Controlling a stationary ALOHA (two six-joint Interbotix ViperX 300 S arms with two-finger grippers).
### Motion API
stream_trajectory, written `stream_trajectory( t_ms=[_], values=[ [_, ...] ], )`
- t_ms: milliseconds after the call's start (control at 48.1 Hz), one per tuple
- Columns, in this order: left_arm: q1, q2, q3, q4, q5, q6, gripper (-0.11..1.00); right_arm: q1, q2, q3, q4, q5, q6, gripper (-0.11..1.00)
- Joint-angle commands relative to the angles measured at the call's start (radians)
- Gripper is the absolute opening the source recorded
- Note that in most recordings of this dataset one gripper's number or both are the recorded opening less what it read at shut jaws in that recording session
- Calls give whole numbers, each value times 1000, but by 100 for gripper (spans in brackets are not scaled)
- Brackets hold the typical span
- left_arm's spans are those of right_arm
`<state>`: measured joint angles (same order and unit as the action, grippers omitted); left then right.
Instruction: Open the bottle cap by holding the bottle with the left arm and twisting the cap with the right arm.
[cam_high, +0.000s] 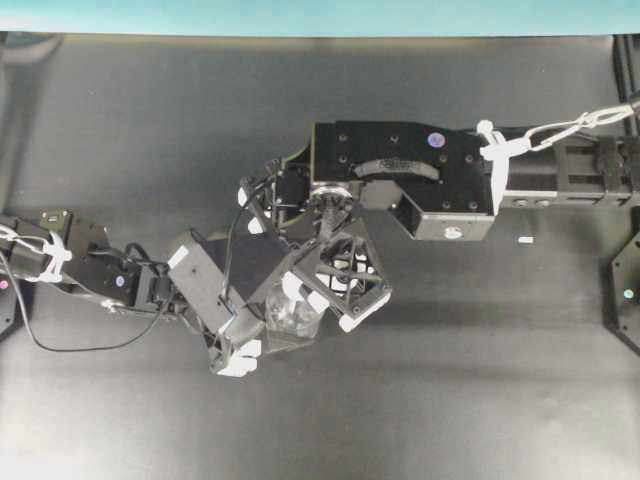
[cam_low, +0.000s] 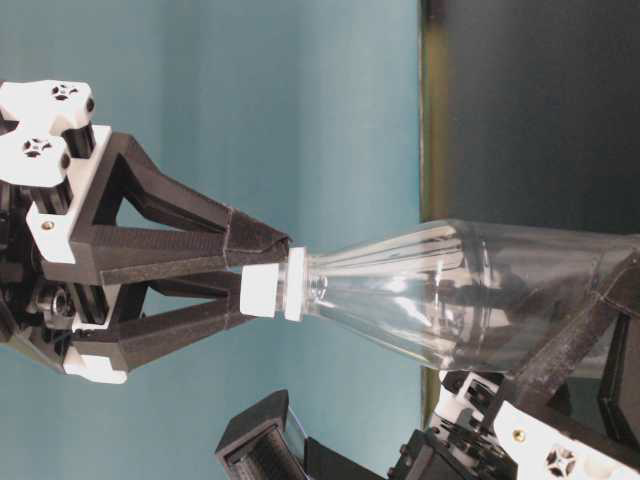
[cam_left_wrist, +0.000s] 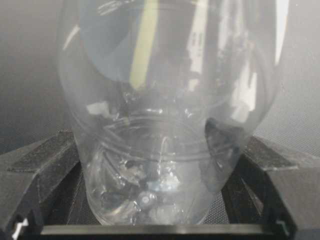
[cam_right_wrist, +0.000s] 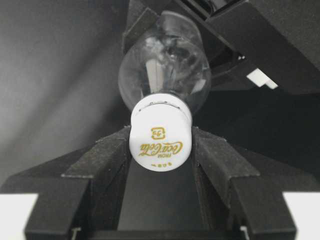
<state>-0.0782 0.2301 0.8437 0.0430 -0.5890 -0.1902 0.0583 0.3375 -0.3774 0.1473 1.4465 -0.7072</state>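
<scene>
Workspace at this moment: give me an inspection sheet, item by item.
Surface: dark matte table, bare where visible.
Job's things: small clear plastic bottle held upright on the table; round white cap on its neck.
Clutter: tiny white scrap lying apart, near the right arm.
Grippers: left gripper clamps the bottle's body; right gripper closed on the cap.
Cables: loose black cable on left arm; white cable on right arm.
Surroundings: teal wall.

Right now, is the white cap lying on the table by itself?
No, the bottle cap sits on the neck of the bottle, pinched between the fingers of the right end effector.
</scene>
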Motion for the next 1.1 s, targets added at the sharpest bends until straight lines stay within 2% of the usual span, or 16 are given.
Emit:
stream_trajectory(
  t_ms=[0,229,748,1018,1060,1081],
  values=[
    [-6,3,-2,2,3,-5,84,11,-6,-3,0,3,-11,36],
    [-8,3,-2,2,3,-6,84,11,-12,9,0,8,-2,36],
    [-8,5,-5,2,3,-6,84,15,-23,29,-2,-9,81,36],
    [-6,5,-5,3,3,-6,84,17,-38,52,-3,-26,84,36],
    [-8,5,-5,2,3,-5,84,17,-40,54,-6,-31,86,40],
    [-8,5,-3,3,3,-5,84,17,-40,55,-8,-34,86,46]
  ],
)
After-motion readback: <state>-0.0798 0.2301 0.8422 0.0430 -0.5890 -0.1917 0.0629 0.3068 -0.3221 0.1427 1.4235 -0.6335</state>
